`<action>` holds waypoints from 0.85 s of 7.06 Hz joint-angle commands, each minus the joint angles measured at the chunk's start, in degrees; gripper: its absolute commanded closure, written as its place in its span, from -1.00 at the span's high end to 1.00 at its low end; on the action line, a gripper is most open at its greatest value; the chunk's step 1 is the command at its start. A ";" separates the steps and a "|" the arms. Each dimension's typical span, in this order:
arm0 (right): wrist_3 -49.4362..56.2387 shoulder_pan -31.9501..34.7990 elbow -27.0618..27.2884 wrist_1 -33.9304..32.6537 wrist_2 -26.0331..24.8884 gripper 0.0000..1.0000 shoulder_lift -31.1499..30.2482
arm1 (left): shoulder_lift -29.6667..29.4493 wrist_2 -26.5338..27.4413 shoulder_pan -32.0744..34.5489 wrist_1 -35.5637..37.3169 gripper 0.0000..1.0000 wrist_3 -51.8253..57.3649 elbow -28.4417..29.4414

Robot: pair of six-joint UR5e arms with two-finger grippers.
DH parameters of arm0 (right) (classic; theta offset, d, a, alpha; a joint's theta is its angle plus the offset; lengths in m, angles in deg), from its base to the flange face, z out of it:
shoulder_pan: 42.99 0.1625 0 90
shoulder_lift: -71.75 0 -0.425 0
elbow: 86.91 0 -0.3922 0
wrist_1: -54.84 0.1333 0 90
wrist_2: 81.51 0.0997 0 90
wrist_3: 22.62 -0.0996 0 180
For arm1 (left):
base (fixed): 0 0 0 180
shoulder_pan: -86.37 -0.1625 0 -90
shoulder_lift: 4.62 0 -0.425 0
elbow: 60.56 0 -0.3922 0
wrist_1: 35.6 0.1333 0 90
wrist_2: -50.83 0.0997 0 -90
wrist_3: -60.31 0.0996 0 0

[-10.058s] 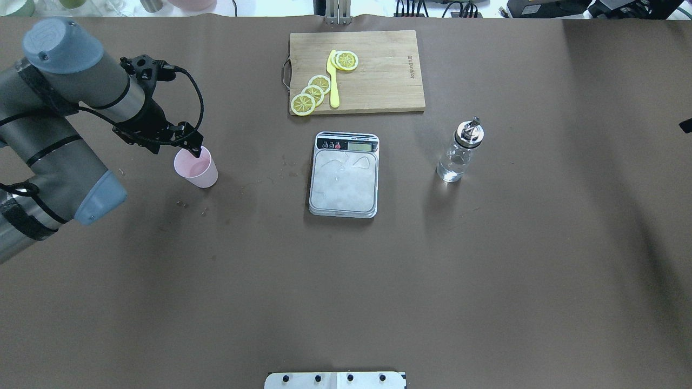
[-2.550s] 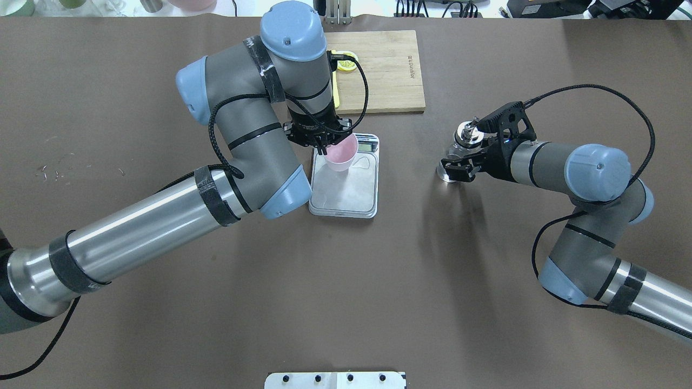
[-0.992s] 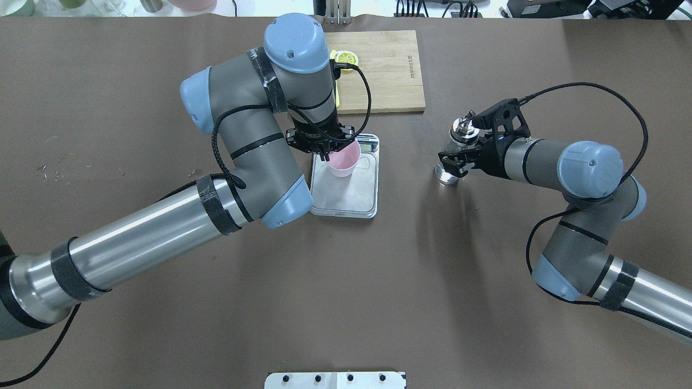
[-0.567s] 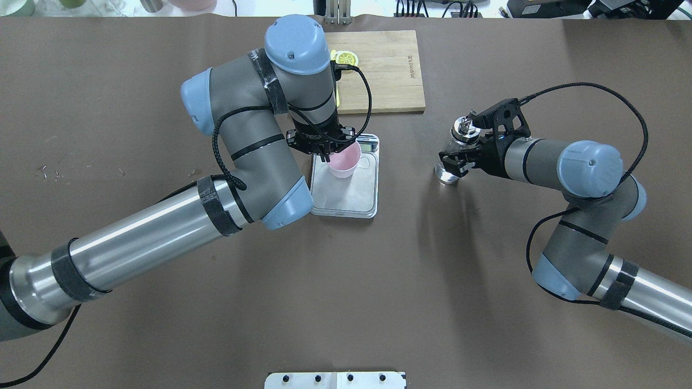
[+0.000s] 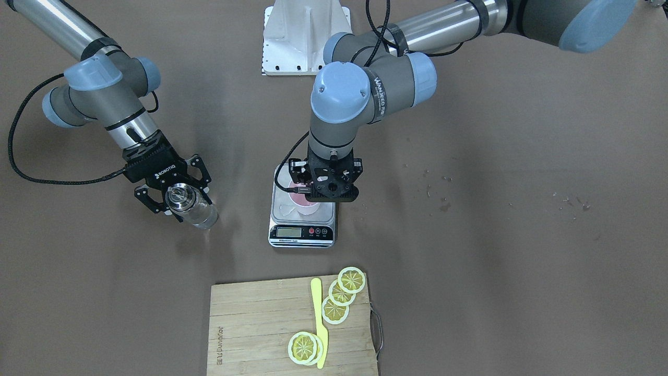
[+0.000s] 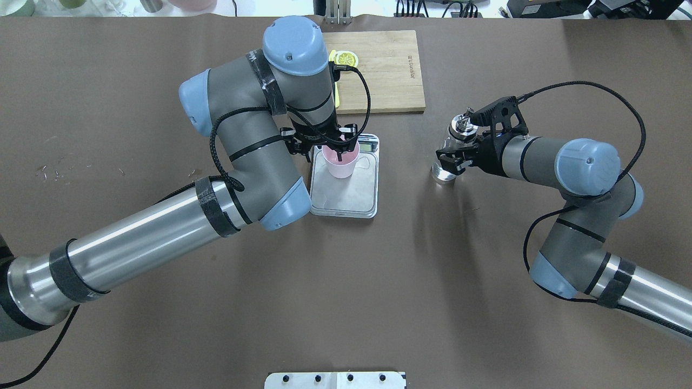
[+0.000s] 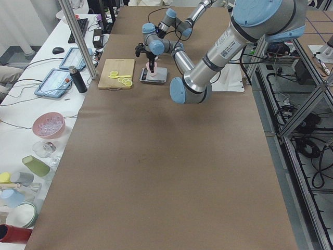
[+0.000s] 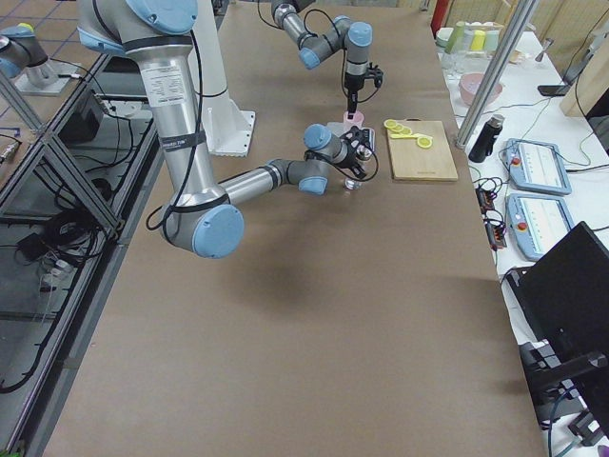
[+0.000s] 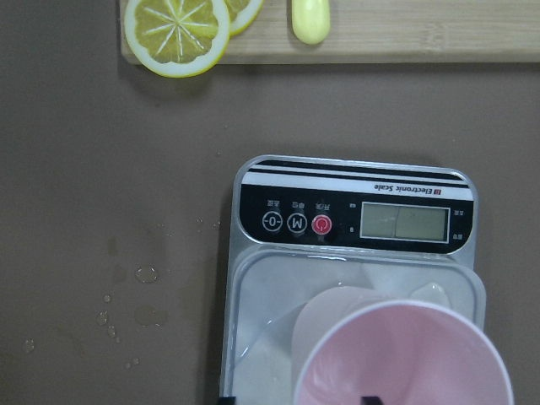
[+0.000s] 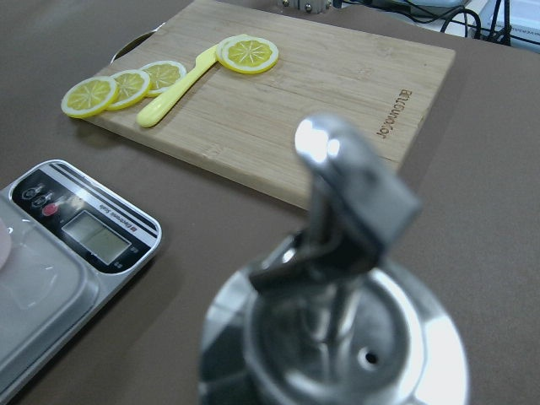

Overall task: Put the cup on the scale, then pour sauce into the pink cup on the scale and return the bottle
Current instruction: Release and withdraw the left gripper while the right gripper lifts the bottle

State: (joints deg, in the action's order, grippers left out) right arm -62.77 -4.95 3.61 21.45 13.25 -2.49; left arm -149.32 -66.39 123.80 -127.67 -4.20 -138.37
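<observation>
seen from overhead, cup (image 6: 340,163) on scale (image 6: 351,195) near its 12 o'clock end, board (image 6: 389,70) at 12 o'clock of scale, lemon slices (image 5: 335,310) and knife (image 5: 319,326) on board, bottle (image 6: 444,170) at 3 o'clock of scale

Bright even light, soft shadows; wrist-view bottle (image 10: 337,337) blurred, glaring

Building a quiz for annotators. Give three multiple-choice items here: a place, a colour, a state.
1. Where is the small pale pink tapered cup? A on the wooden board; B on the silver-grey kitchen scale; C on bare table.
2. What colour is the plastic knife? A green; B red; C yellow.
3. The right end effector is: A shut on the clear glass bottle; B open, empty; C holding the knife.
Answers: B, it stands on the platform; C, plainly yellow; A, it grips the bottle.
</observation>
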 commanded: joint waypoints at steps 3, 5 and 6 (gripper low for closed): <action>1.03 0.36 4.46 -11.03 1.21 -1.00 0.85 | 9.06 -0.99 3.60 0.75 0.94 4.36 -12.60; 6.36 0.89 11.57 -27.07 1.65 -1.00 3.47 | 13.90 -5.81 8.07 0.76 0.94 9.20 -16.30; 9.27 0.98 15.09 -36.04 1.65 -1.00 5.67 | 16.62 -6.01 9.57 0.76 0.94 11.75 -18.32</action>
State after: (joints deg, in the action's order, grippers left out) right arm -57.16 -4.14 14.27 -3.78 14.79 0.88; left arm -135.93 -71.30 131.26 -126.94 4.48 -154.18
